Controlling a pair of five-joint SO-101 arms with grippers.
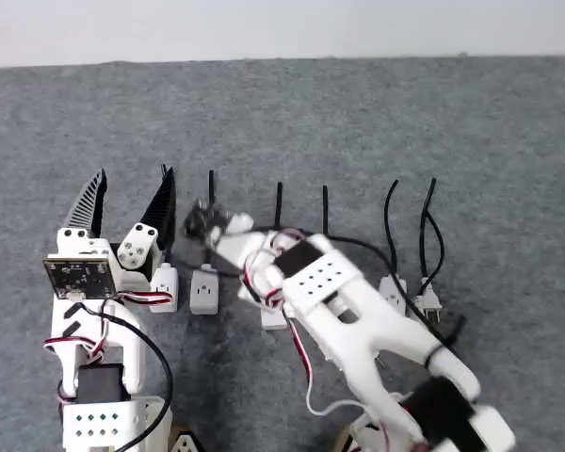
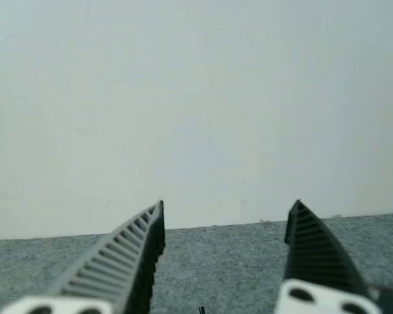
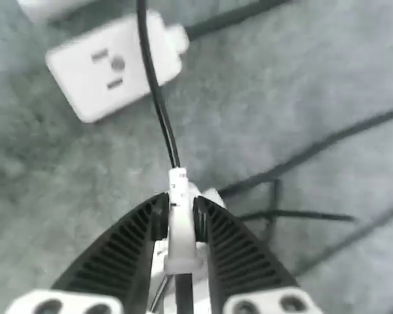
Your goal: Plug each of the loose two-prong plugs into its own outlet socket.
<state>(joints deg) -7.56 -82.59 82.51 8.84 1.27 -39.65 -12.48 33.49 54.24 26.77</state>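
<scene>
Right claw (image 3: 179,206) is clamped narrow on a white plug (image 3: 177,226). The plug sits upright between the two ribbed black fingers (image 3: 128,252), both pressing its sides. Its black cord (image 3: 156,98) leaves the far end of the plug and runs across the face of a white outlet socket (image 3: 111,65), which lies flat on the grey tabletop (image 3: 65,196) a little beyond the claw tips, slots facing up. The plug is apart from that socket, not inserted. I can't see the prongs from here. In the high view the right claw (image 1: 207,223) is reaching across from the near right toward the middle of the row, above and behind the sockets. Left claw (image 2: 228,206) is spread wide and holds nothing, with a pale wall (image 2: 196,98) behind it. From the high view the left claw (image 1: 132,188) is at the left end of the row, fingers pointing away from the base. The row has a left socket (image 1: 163,285) just beside the left arm, a second socket (image 1: 204,290) next to it and a right socket (image 1: 393,294) well apart on the far side of the right arm. I can't tell which of these is the one in the right wrist view. A loose two-prong plug (image 1: 431,303) lies just beside the right socket, unplugged, prongs toward the near edge. Several black cords (image 1: 391,217) trail away toward the far side of the tabletop (image 1: 508,141).
</scene>
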